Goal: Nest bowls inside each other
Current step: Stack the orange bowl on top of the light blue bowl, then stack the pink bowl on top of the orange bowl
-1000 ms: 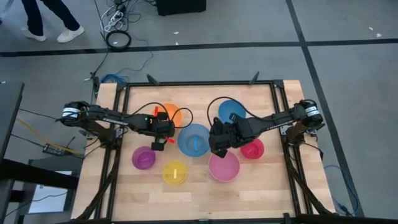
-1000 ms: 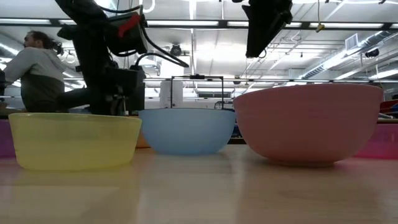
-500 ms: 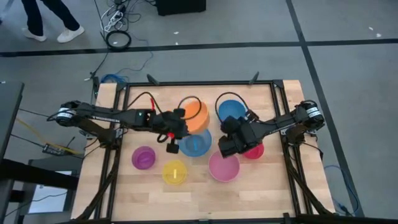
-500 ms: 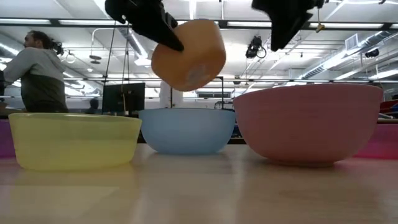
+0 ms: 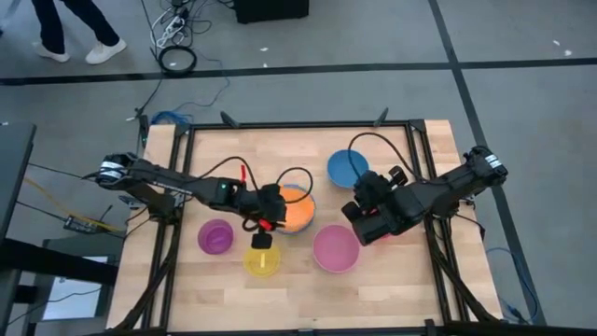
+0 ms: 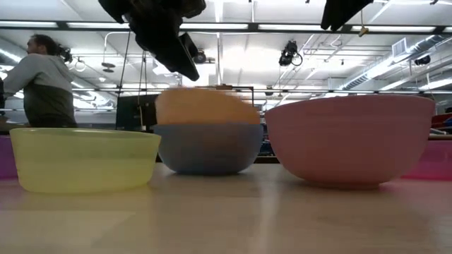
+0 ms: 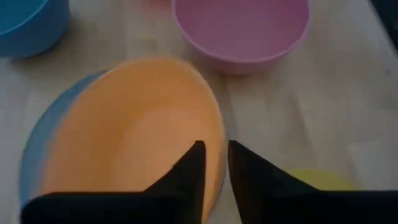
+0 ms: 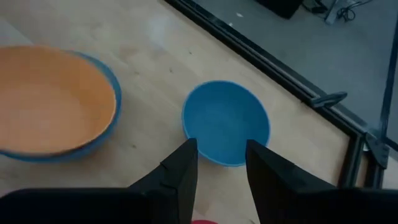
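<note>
The orange bowl (image 5: pixel 297 210) (image 7: pixel 130 130) lies inside the light blue bowl (image 6: pixel 208 148) (image 7: pixel 37 143) at the table's middle. Its body rises well above the light blue rim (image 8: pixel 102 140), and it shows blurred in the low view. My left gripper (image 5: pixel 276 222) (image 7: pixel 214 158) stands open just above the orange bowl's near rim, clear of it in the low view (image 6: pixel 189 67). My right gripper (image 5: pixel 359 203) (image 8: pixel 217 152) hangs open and empty, high over the table right of the stack, pointing toward the blue bowl (image 8: pixel 225 121).
The blue bowl (image 5: pixel 347 168) stands at the far middle, the pink bowl (image 5: pixel 336 247) near right, the yellow bowl (image 5: pixel 262 259) near middle and the purple bowl (image 5: pixel 215 236) near left. A red sliver (image 8: pixel 202 221) shows under my right gripper. A person (image 6: pixel 42 77) stands beyond the table.
My left gripper lifted the orange bowl off the table, carried it tilted toward the right and near edge over the light blue bowl, then opened and let go. The orange bowl now lies in the light blue bowl. My right gripper drew away toward the table's right edge.
</note>
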Controlling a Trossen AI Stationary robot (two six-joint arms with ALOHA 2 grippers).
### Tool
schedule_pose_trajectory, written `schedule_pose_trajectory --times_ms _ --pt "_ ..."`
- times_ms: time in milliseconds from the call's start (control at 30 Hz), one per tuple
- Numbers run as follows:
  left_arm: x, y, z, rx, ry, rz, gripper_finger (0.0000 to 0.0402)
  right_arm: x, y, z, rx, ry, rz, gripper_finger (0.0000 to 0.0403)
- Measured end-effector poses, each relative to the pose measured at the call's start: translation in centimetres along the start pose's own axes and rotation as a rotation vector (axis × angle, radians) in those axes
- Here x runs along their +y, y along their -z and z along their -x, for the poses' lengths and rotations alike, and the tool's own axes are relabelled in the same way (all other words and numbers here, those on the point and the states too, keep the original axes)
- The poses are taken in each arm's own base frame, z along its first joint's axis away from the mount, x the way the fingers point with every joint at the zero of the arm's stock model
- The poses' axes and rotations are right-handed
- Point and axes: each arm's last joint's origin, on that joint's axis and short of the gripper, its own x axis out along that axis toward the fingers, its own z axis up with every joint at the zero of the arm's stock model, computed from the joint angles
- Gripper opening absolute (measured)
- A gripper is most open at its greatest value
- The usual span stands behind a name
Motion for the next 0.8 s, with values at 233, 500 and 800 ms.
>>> schedule_pose_trajectory --times_ms 233,500,800 --pt "0.0 -0.5 0.3 -0.018 0.0 0.021 0.0119 0.3 -0.1 -0.6 0.012 0.017 -0.014 0.0123" --pt "0.0 -5.0 3.8 -0.124 -0.072 -0.103 0.0121 -1.4 -2.7 -4.9 0.079 0.146 -0.041 0.0123" --pt "0.5 -5.5 8.0 0.116 -0.217 -0.144 0.0121 -2.2 -2.8 -10.9 0.347 0.082 -0.012 0.0123"
